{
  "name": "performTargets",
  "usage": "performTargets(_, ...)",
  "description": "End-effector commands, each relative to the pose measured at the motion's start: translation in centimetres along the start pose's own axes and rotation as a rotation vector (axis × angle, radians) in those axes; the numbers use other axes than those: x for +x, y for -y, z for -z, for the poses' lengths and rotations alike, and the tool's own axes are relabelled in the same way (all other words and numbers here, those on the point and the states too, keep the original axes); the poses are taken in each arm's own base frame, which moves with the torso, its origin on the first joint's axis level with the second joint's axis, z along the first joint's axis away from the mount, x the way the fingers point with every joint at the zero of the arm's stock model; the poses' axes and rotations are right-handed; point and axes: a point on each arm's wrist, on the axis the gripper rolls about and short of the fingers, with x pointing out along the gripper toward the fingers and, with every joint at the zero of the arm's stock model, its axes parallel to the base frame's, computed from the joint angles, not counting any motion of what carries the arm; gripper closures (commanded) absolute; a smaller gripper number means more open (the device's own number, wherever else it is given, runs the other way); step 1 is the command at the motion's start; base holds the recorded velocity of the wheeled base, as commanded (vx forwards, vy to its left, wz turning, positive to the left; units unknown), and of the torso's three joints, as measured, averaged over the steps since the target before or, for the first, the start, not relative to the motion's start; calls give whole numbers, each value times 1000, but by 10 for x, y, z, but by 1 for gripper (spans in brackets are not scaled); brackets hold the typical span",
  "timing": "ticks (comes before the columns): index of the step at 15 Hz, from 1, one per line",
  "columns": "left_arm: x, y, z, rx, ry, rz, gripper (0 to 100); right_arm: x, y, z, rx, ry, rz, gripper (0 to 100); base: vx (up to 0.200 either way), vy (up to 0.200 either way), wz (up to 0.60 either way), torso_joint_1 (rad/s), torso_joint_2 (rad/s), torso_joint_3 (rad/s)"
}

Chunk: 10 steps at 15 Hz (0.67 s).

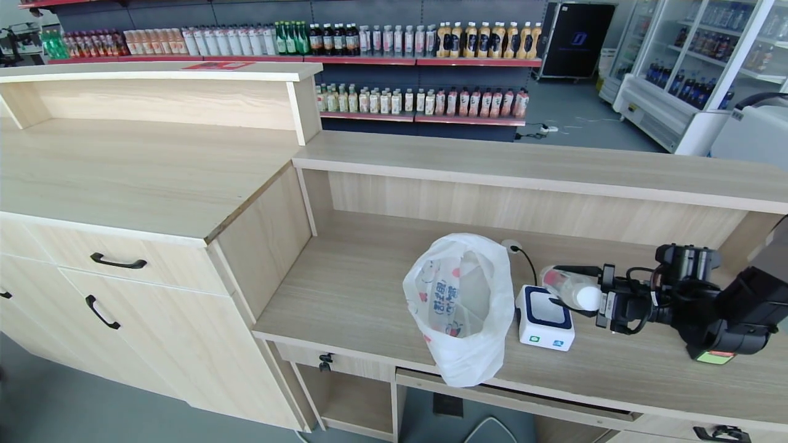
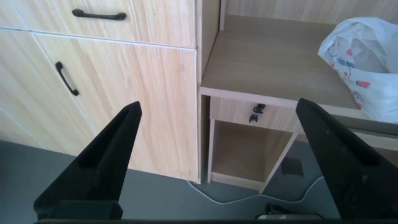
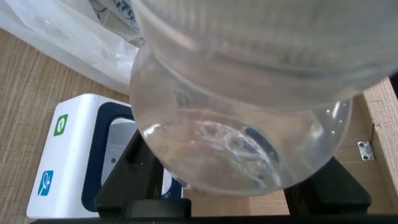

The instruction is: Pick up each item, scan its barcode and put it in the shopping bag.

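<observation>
Right gripper (image 1: 578, 290) fingers clamped on clear plastic bottle (image 1: 557, 282), held sideways over white-and-blue countertop scanner (image 1: 543, 317), beside white plastic shopping bag (image 1: 462, 307). Risk: the smooth round wall could roll in the grip, turning barcode away. Left gripper (image 2: 219, 106) spread, empty.

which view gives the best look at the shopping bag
Head view: the shopping bag shows whole, mouth open, on the counter beside the scanner. The left wrist view catches one side of it; the right wrist view, a strip behind the bottle.
</observation>
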Motion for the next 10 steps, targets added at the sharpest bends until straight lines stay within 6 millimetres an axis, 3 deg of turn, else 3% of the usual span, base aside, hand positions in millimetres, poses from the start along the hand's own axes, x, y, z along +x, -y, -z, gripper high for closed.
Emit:
performTargets(1, 0, 0, 0, 0, 1, 0, 0, 3, -1, 2, 0, 5, -2, 100, 0, 0, 0, 0, 0, 0)
performTargets(10, 0, 0, 0, 0, 1, 0, 0, 27, -5, 3, -9, 51, -18, 100, 0, 0, 0, 0, 0, 0)
